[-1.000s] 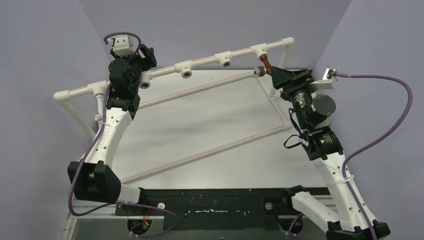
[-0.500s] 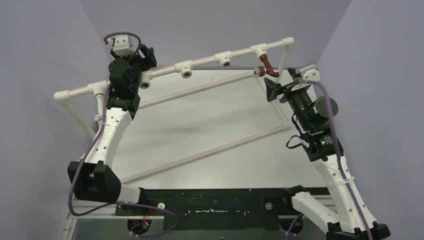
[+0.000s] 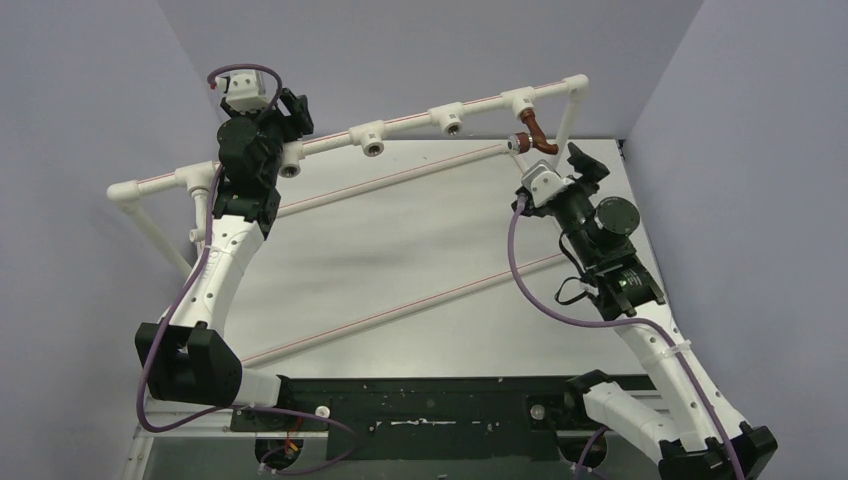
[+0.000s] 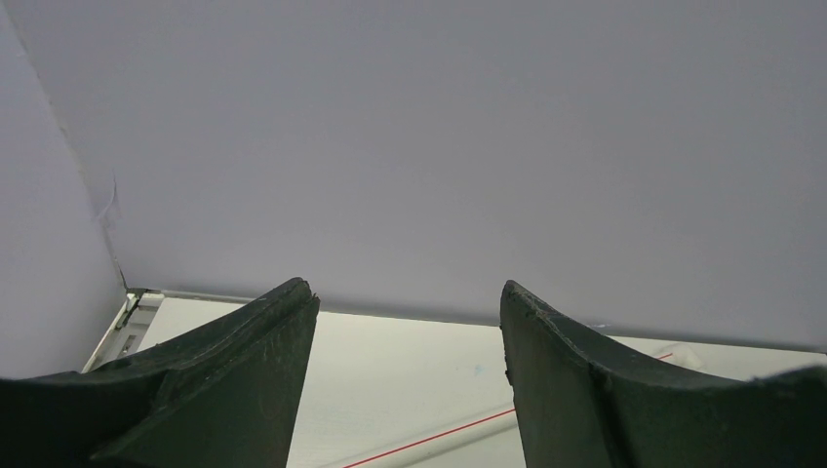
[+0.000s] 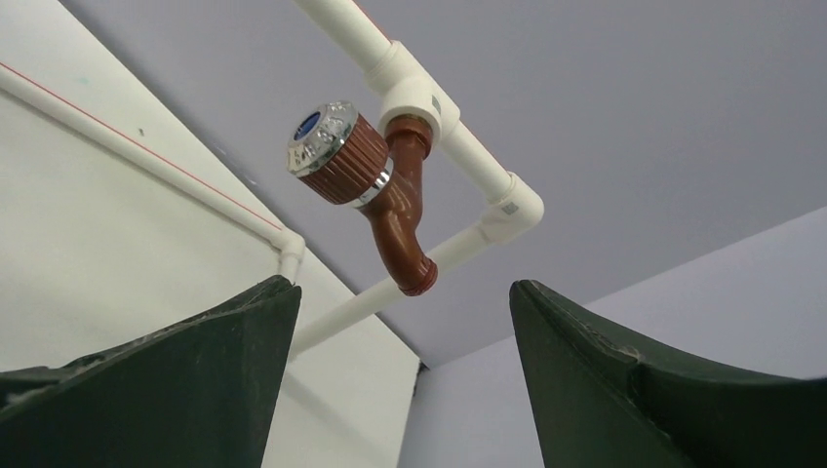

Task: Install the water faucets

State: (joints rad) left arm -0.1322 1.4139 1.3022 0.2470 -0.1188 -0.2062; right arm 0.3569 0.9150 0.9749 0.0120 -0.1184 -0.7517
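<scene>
Right gripper (image 5: 400, 304): jaws wide apart with nothing between them, aimed up at the brown faucet (image 5: 375, 185) in centre frame.
Left gripper (image 4: 410, 292): jaws likewise apart and empty, facing the bare wall (image 4: 439, 136); it sits at the upper left of the overhead view.
Brown faucet: threaded end seated in the rightmost tee socket (image 5: 414, 93) of the pipe frame (image 3: 410, 118), upper right in the overhead view, spout hanging down.
Progress: one faucet looks mounted. The white one appears left to do and shows nowhere.
Count: one faucet visible; four rail sockets, three open; two grippers.
</scene>
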